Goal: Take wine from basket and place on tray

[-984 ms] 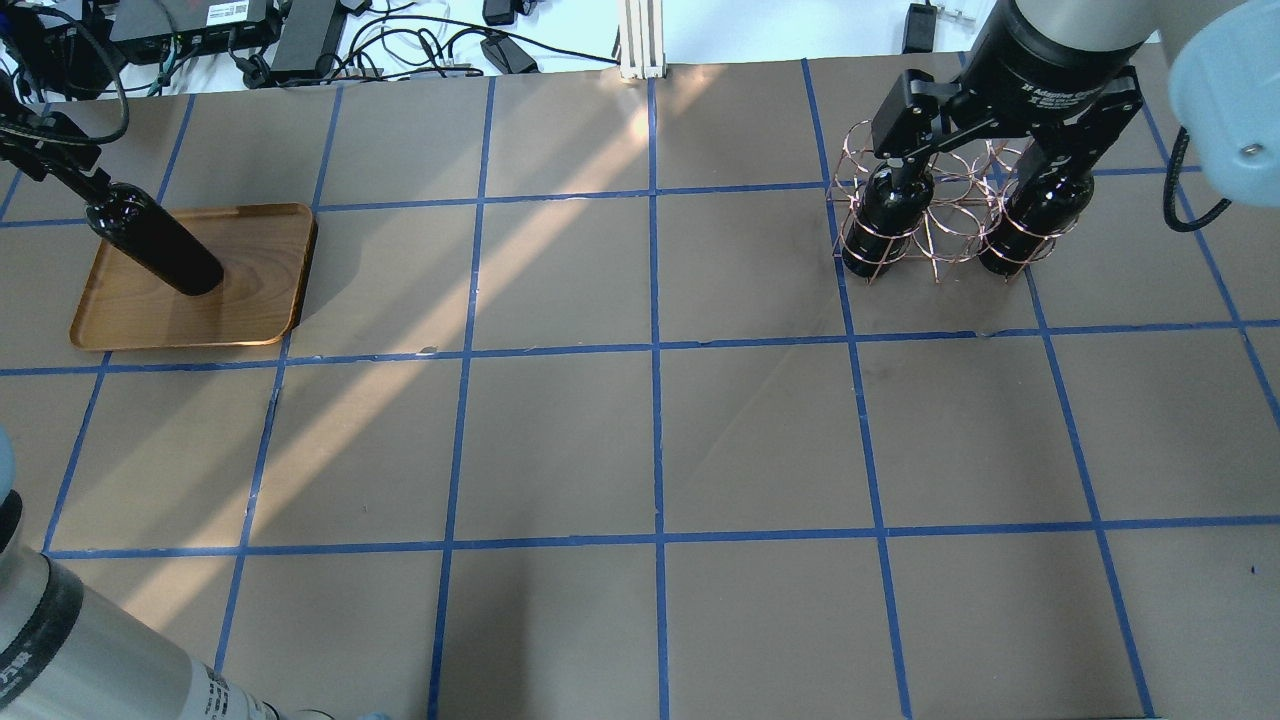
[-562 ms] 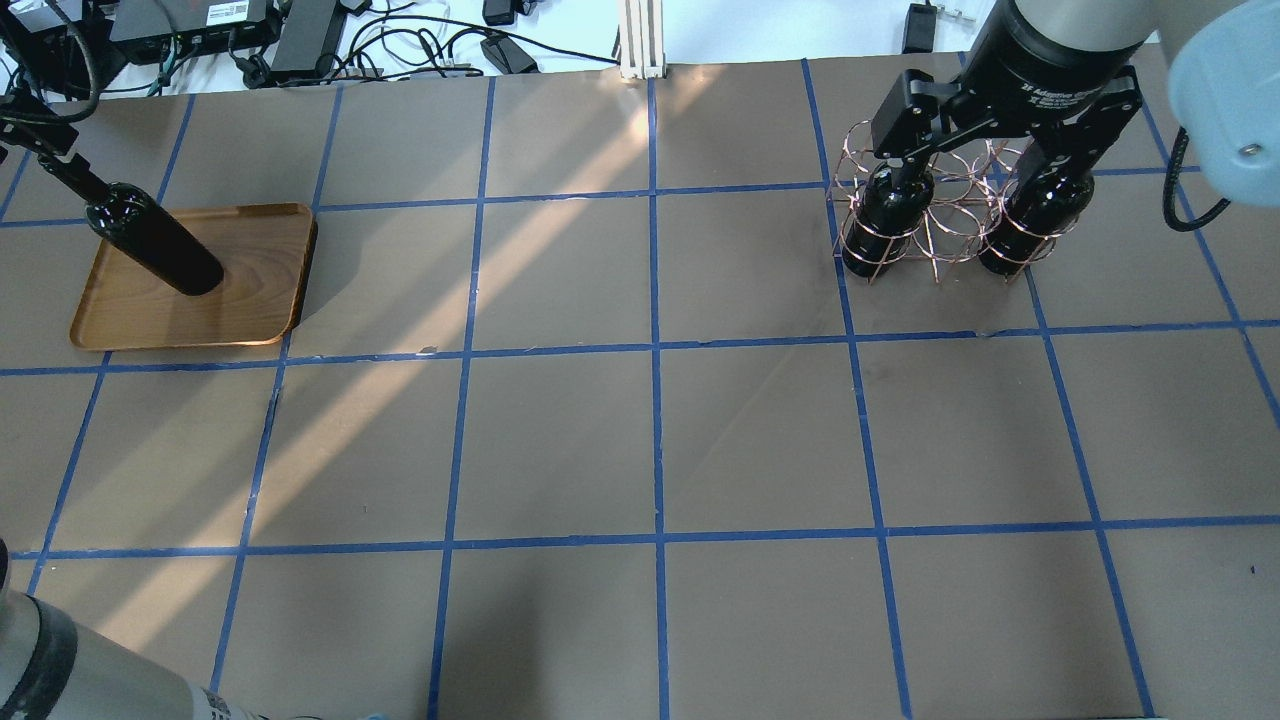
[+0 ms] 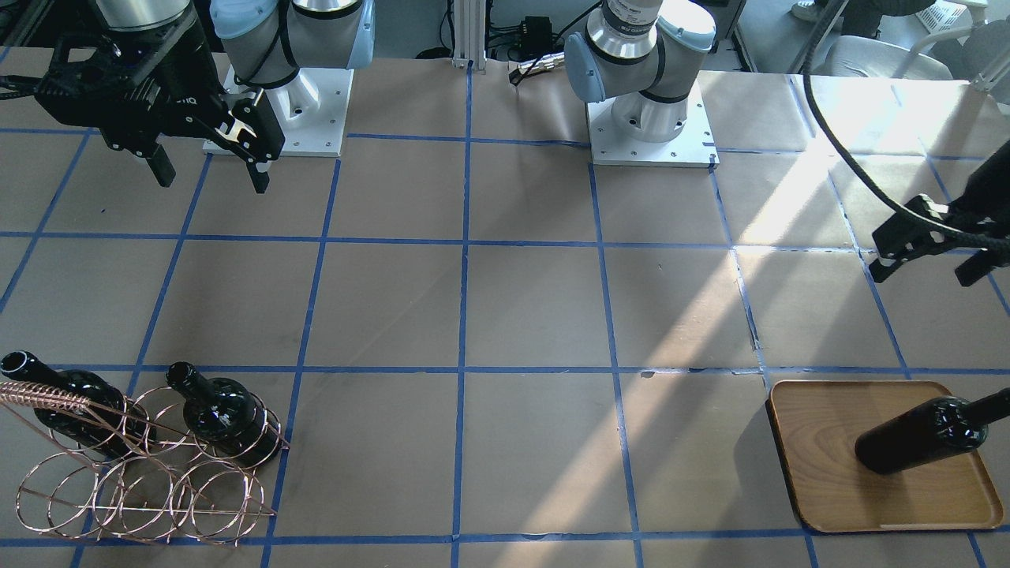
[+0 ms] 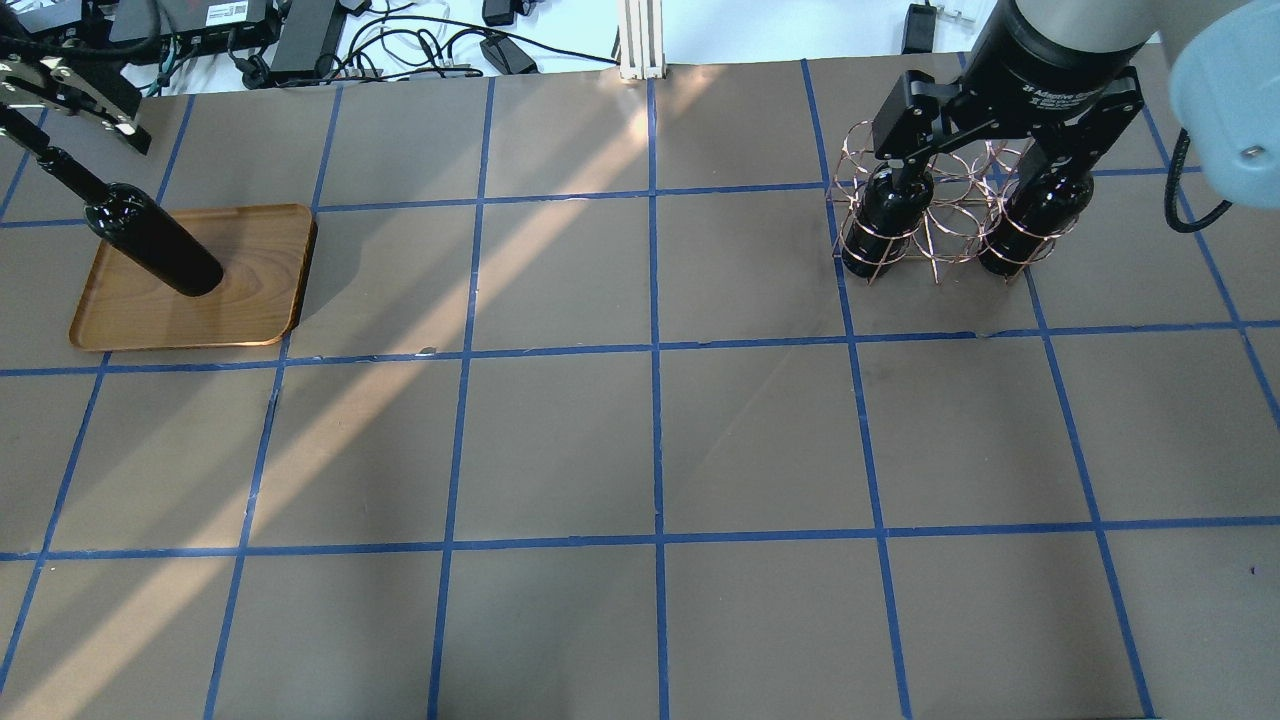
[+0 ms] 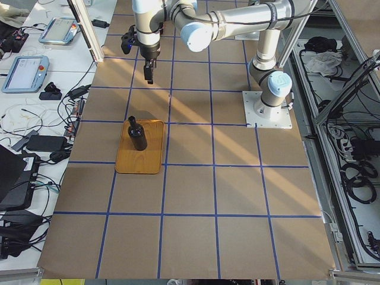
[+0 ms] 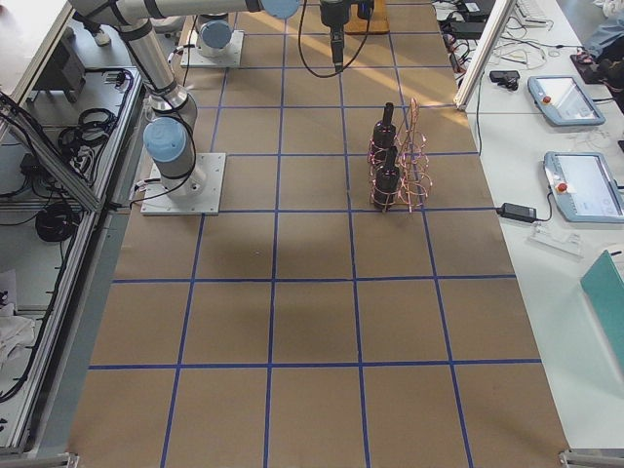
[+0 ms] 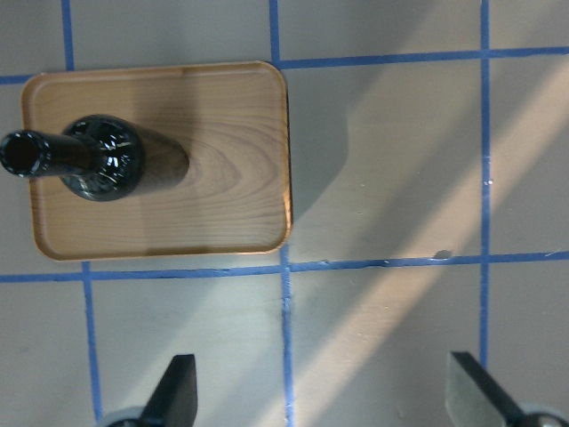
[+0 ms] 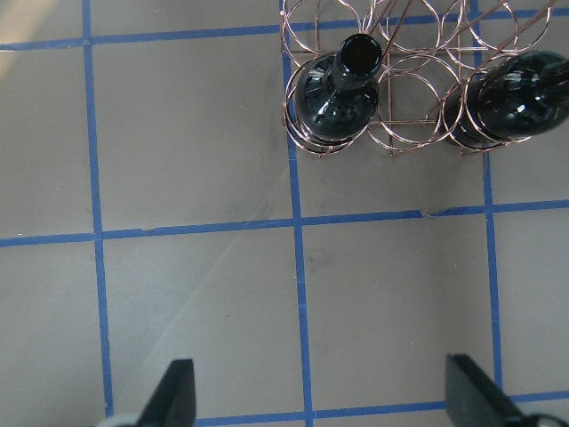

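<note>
One black wine bottle [image 4: 150,240] stands upright on the wooden tray [image 4: 250,290] at the far left; both also show in the front view, bottle [image 3: 923,434] and tray [image 3: 821,457]. My left gripper [image 4: 62,100] is open and empty, off to the near side of the bottle and clear of its neck; its wrist view shows the bottle [image 7: 102,160] on the tray [image 7: 231,178]. Two more bottles [image 4: 885,215] [image 4: 1035,220] stand in the copper wire basket [image 4: 945,215] at the far right. My right gripper [image 4: 985,170] hangs open and empty off to the near side of that basket [image 8: 413,116].
Blue tape divides the brown table into a grid. Cables and power boxes [image 4: 300,40] lie beyond the far edge. The two robot bases [image 3: 647,118] stand at the near side. Several basket rings [image 3: 142,489] hold nothing.
My left gripper was closed around the neck of the bottle on the tray; it has let go and lifted up and away. The bottle stays standing. The right arm has not moved.
</note>
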Robot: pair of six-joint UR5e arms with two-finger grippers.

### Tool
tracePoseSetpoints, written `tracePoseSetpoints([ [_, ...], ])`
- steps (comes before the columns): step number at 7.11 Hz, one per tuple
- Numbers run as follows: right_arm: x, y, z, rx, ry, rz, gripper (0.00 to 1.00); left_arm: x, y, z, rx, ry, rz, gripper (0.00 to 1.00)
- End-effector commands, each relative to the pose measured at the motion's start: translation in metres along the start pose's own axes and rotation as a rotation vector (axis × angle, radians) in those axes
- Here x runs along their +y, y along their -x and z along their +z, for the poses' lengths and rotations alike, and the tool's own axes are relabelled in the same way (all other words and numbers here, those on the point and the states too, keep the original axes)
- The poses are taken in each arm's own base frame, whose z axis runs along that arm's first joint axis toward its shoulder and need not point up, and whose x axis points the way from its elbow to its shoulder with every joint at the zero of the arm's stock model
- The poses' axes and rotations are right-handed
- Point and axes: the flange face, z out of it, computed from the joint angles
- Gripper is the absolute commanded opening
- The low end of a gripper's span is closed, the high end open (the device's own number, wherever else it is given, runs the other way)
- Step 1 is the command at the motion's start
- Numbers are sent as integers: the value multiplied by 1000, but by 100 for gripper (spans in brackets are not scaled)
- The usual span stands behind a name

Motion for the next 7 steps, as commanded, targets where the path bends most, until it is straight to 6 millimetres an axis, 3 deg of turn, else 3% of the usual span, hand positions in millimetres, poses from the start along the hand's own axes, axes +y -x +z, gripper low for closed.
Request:
tracePoseSetpoints([
  [1,0,0,0,-1,0,0,100,28,-84,-14,9,-11,-118,100],
  [3,-1,0,1,-2,0,0,100,48,-155,-18,23,-16,-91,100],
  [4,0,0,0,-2,0,0,100,58,-179,-24,25,-25,-42,100],
  [5,0,0,1,-4,2,0,100,62,-191,-27,29,-29,-18,100],
  [7,0,0,2,-4,3,0,100,66,-193,-20,24,-17,-3,100],
])
